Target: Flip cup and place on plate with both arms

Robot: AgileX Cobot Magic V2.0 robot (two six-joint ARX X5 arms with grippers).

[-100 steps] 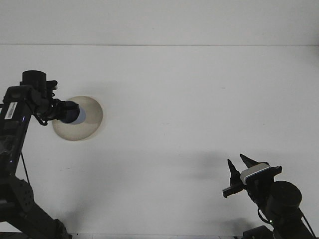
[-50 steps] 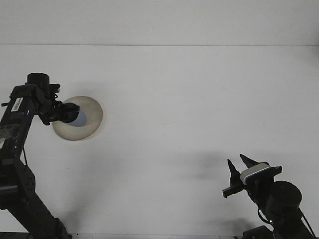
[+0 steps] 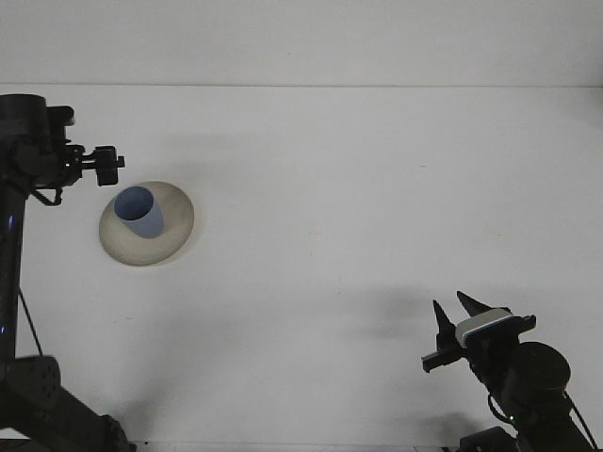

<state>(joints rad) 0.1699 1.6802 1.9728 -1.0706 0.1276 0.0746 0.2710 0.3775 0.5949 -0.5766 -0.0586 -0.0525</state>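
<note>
A blue cup [image 3: 139, 210] stands upright with its mouth up on a beige plate [image 3: 170, 235] at the left of the white table. My left gripper [image 3: 109, 167] hangs above and to the upper left of the cup, apart from it, with nothing in it. Down at the lower right, my right gripper [image 3: 455, 314] is open, its two dark fingers spread and pointing up, far from the cup and plate.
The white table [image 3: 358, 207] runs to a pale back wall. My left arm's dark links [image 3: 14, 282] stand along the left edge, and the right arm's base [image 3: 532, 386] fills the lower right corner.
My left gripper has let go of the cup and risen up and to the left. The cup now stands alone on the plate. The right arm has hardly moved.
</note>
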